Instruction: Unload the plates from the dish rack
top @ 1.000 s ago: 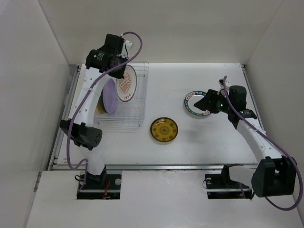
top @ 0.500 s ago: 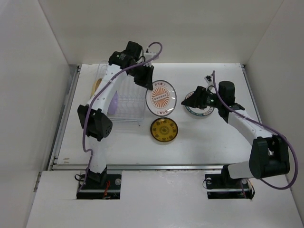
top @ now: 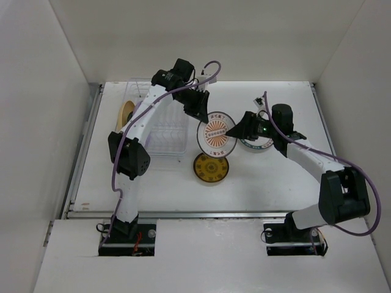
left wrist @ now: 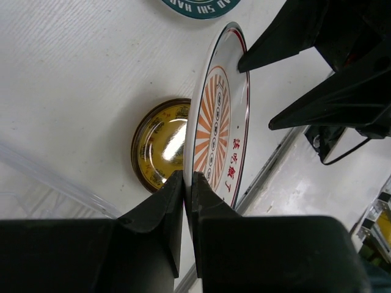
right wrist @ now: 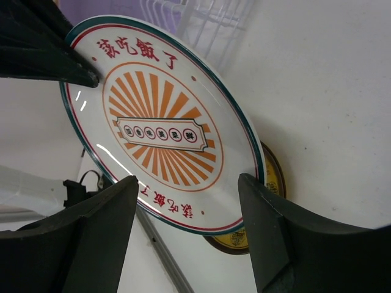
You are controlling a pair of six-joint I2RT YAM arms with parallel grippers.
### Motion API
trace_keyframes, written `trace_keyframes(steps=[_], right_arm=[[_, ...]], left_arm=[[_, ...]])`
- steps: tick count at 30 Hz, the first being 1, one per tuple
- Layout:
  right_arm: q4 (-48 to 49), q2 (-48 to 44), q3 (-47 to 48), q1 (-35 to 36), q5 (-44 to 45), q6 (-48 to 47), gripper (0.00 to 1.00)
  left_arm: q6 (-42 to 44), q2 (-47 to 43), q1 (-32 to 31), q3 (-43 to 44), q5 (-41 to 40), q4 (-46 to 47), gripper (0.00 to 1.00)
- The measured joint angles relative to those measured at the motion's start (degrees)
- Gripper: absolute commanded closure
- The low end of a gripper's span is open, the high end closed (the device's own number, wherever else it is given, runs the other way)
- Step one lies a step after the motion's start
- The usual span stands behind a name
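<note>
Left gripper [left wrist: 188, 178] clamps sunburst plate [right wrist: 162, 131] lettered 該吃飯了

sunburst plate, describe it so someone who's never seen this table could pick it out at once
On the white table, look right of the wire dish rack. The sunburst plate is pinched by its rim in the left gripper, raised beside a flat amber plate; it alone shows orange rays and red characters.
</note>
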Motion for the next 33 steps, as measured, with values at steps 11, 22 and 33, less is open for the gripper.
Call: trace_keyframes(steps=[11, 22, 33], right_arm=[[-9.9, -5.6, 3.7, -0.1, 12.6, -5.6, 0.28], [-8.5, 2.5, 4.1, 0.0, 4.3, -6.5, 1.0], [-4.9, -0.2, 1.7, -0.1, 0.5, -3.2, 1.0]], left_arm=[[2.9, -1.6, -0.3, -0.6, -3.2, -1.2, 1.0], [3.1, -1.9, -0.3, -0.6, -1.9, -1.4, 1.0], [1.0, -2.0, 0.0, -0.6, -11.0, -0.5, 0.22]])
